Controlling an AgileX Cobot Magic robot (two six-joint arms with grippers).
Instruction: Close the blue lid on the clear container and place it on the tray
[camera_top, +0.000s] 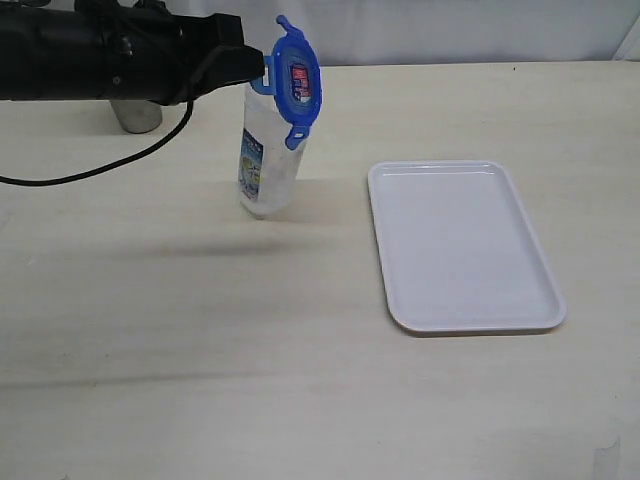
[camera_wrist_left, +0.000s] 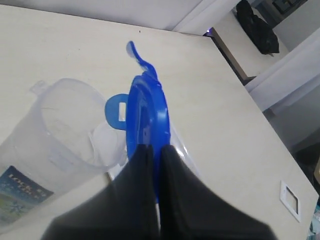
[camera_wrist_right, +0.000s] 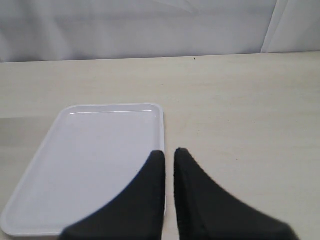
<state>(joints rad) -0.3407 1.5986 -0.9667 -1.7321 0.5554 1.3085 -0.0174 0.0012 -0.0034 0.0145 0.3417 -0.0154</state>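
- Left gripper: fingers pinch the blue lid by its rim, the lid standing on edge beside the clear container, whose mouth is open
- Thin edge grip: tilted flat, the lid may twist, slip, seat crooked
- The container seems to lean; a sideways push could topple it
- Right gripper: fingers pressed together, empty, in front of the tray

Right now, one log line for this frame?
left gripper: shut on blue lid, held on edge at clear container mouth, not seated | right gripper: shut, holding nothing | tray: no container
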